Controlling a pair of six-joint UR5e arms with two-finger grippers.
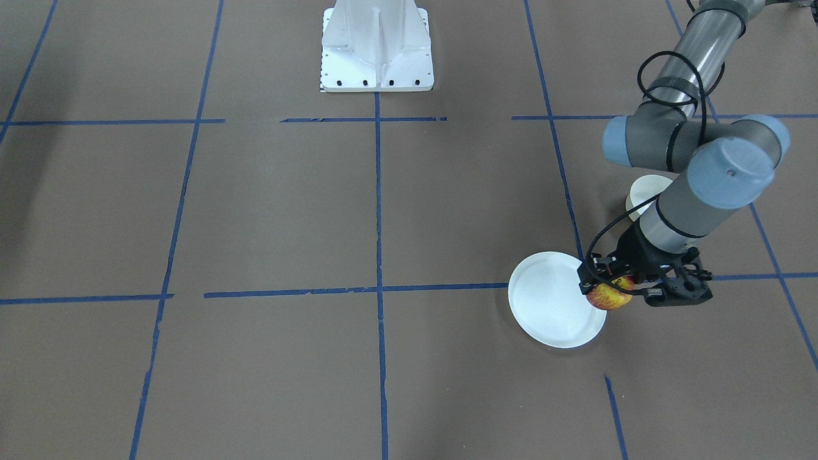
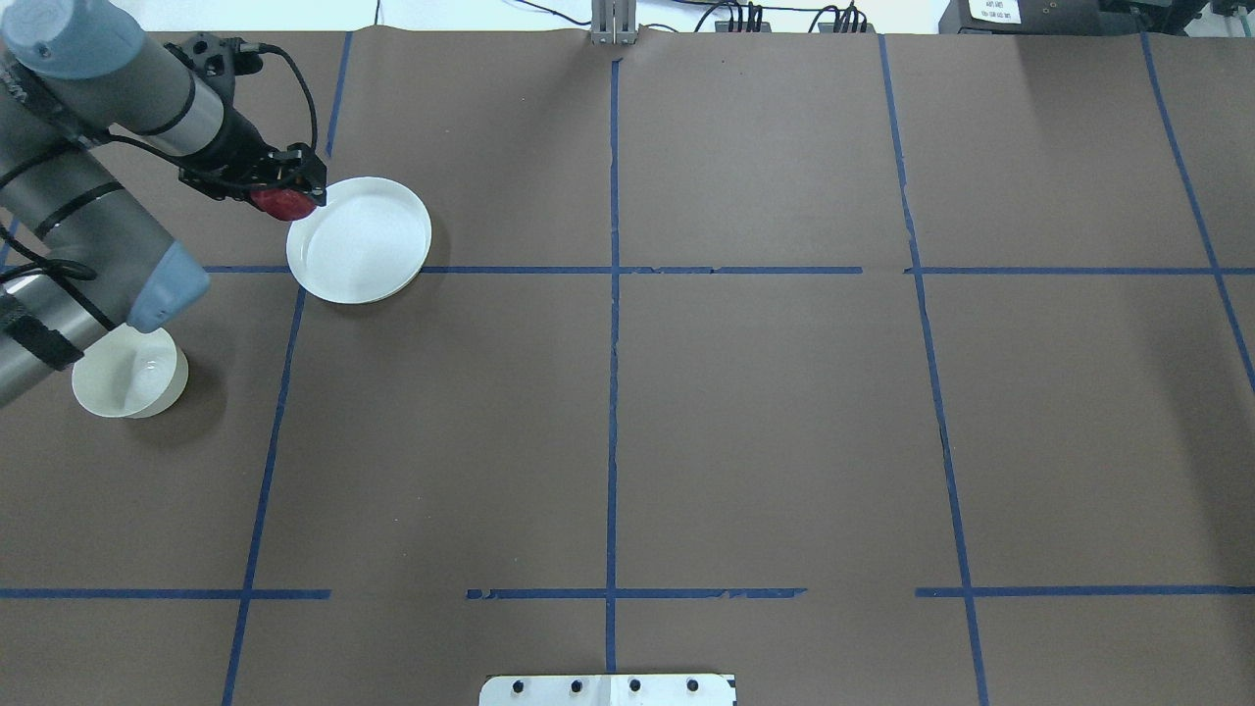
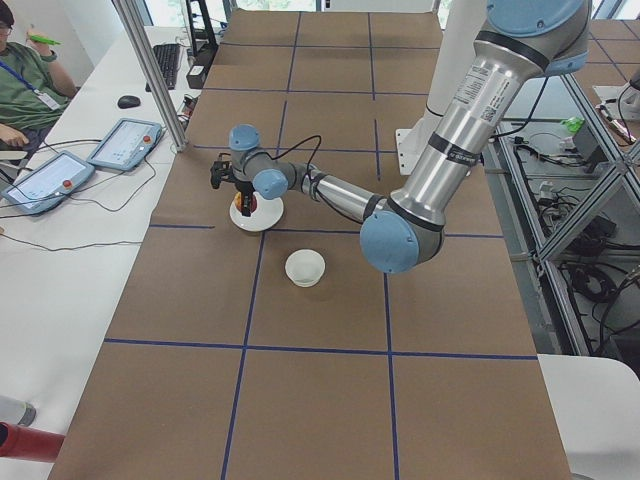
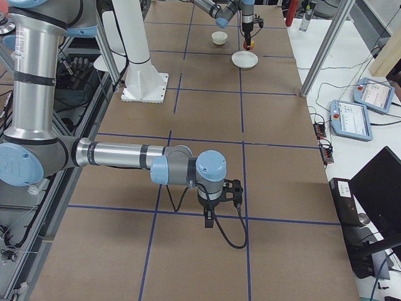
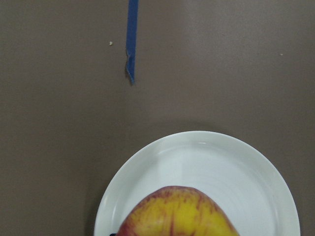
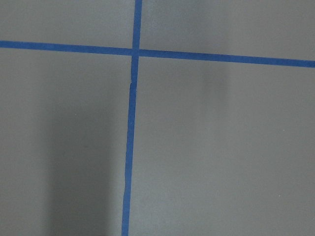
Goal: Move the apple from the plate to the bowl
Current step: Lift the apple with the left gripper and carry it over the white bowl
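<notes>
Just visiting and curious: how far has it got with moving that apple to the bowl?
Done: the apple is picked up. In hand: the left pincer grips it, lifted over the edge of the plate. To do: carry it to the empty bowl and let go.

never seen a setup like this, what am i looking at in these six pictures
These show two robot arms at a brown table marked with blue tape. Four pictures come from fixed cameras: across the table, above it, and at each end; two come from cameras on the wrists. The left gripper is shut on a red-yellow apple, held above the edge of a white plate. A small empty bowl stands nearby. The right gripper hangs over bare table; whether it is open is unclear.
</notes>
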